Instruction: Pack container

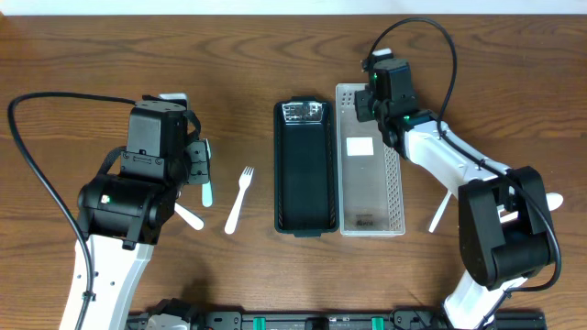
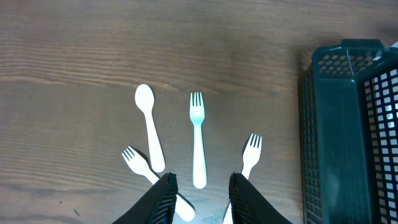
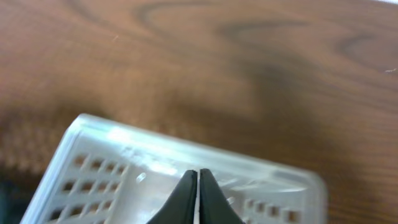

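Note:
A dark green basket [image 1: 303, 170] stands mid-table, with a clear white perforated basket [image 1: 370, 179] touching its right side. My left gripper [image 1: 204, 167] hovers open over loose cutlery left of them. In the left wrist view its fingertips [image 2: 202, 186] straddle the handle end of a mint fork [image 2: 198, 140] without touching it. Beside that fork lie a white spoon [image 2: 149, 127] and two white forks [image 2: 138, 163] [image 2: 250, 155]. My right gripper [image 1: 367, 103] is over the white basket's far end [image 3: 186, 146]. Its jaws [image 3: 198, 177] are pressed almost together, and I see nothing held.
Right of the baskets, a white utensil [image 1: 439, 213] lies on the wood. Another white piece [image 1: 553, 200] shows beside the right arm's base. The dark basket's far corner is close to my left gripper's right side.

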Robot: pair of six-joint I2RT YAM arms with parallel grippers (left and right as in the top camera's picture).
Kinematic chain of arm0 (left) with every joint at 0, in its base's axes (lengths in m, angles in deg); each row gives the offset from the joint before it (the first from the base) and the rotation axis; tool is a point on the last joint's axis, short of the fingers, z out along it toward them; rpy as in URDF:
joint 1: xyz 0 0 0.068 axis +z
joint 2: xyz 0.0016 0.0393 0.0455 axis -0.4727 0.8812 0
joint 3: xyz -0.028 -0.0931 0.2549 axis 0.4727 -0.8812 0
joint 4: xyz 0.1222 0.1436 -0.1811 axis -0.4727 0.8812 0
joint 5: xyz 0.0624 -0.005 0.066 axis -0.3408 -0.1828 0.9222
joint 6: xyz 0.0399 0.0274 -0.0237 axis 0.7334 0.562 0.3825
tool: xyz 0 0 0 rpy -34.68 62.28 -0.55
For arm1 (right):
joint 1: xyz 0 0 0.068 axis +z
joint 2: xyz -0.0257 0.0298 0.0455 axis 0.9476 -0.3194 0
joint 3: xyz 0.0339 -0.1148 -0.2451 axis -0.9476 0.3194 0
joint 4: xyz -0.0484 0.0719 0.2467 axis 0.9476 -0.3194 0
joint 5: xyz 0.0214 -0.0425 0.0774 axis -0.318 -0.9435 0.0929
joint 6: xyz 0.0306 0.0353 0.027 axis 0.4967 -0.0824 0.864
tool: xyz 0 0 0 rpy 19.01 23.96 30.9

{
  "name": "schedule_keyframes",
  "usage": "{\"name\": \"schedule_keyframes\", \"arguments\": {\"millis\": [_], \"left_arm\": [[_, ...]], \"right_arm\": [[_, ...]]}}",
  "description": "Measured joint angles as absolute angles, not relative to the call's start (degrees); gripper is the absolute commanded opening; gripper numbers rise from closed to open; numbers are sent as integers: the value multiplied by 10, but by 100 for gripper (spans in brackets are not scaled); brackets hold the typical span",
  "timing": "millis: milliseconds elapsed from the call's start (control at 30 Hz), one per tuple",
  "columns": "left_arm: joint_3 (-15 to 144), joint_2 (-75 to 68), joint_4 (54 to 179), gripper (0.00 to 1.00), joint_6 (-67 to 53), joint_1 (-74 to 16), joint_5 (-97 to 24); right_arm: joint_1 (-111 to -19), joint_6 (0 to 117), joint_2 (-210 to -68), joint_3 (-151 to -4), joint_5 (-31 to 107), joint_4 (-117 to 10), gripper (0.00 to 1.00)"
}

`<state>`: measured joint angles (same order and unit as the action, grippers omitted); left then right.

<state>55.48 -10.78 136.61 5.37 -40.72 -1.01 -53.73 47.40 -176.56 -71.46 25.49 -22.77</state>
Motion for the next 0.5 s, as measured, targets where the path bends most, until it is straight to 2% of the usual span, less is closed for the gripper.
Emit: {"name": "schedule_keyframes", "arguments": {"millis": [200, 267, 367, 400, 467, 500], "left_arm": [[555, -108, 1366, 32, 54, -407, -10], [555, -108, 1366, 31, 54, -407, -10], [555, -107, 1371, 32, 54, -407, -10], [555, -107, 1373, 32, 54, -407, -10], [555, -107, 1376, 32, 54, -407, -10], [555, -107, 1378, 32, 54, -407, -10]], "right_arm": [[-512, 462, -1713, -714, 275, -342, 20], [-504, 474, -1655, -713, 262, -401, 30], [-511, 536, -1543, -714, 228, -502, 55], [-523, 565, -1501, -717, 213, -543, 57], [-560, 630, -1437, -721, 193, -629, 68], [-584, 662, -1414, -722, 185, -668, 79]]}}
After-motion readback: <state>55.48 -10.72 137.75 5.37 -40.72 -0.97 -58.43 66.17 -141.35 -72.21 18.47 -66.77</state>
